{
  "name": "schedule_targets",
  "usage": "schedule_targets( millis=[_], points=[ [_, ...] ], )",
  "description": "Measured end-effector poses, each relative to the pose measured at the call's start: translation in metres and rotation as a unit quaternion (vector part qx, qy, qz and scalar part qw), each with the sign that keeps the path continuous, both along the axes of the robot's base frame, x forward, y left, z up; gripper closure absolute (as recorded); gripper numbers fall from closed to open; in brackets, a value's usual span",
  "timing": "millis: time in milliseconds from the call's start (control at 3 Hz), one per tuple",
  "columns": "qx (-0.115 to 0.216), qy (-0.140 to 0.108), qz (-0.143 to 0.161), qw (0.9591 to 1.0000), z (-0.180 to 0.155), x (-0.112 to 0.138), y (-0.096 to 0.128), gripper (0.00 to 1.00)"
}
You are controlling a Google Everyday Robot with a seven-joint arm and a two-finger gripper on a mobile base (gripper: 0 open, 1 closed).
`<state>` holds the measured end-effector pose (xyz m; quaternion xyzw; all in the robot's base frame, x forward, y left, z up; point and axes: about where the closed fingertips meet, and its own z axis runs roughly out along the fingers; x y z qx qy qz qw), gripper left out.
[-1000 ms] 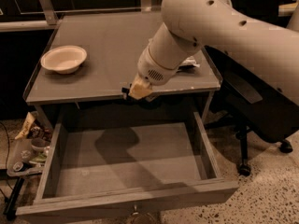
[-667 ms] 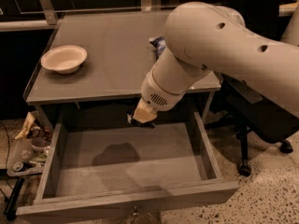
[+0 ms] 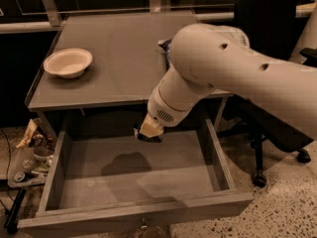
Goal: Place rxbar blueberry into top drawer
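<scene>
Grey top drawer (image 3: pixel 188 180) open, gripper (image 3: pixel 150 130) above it clasping rxbar blueberry (image 3: pixel 146 137), white bowl (image 3: pixel 68 62) on table (image 3: pixel 124 68).

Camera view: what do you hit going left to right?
Left to right: floor clutter → bowl on the table → gripper, hanging over the open top drawer and holding the rxbar blueberry → office chair.
</scene>
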<state>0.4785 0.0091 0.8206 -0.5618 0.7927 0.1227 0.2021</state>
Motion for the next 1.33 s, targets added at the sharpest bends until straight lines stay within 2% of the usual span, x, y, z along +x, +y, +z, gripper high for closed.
schedule_targets(
  millis=[667,1333],
  points=[
    [-0.002,0.003,-0.01,0.9999,-0.07,0.016,0.009,1.0],
    [0.005,-0.005,-0.013,0.9999,-0.112,0.042,0.015,1.0]
  ],
)
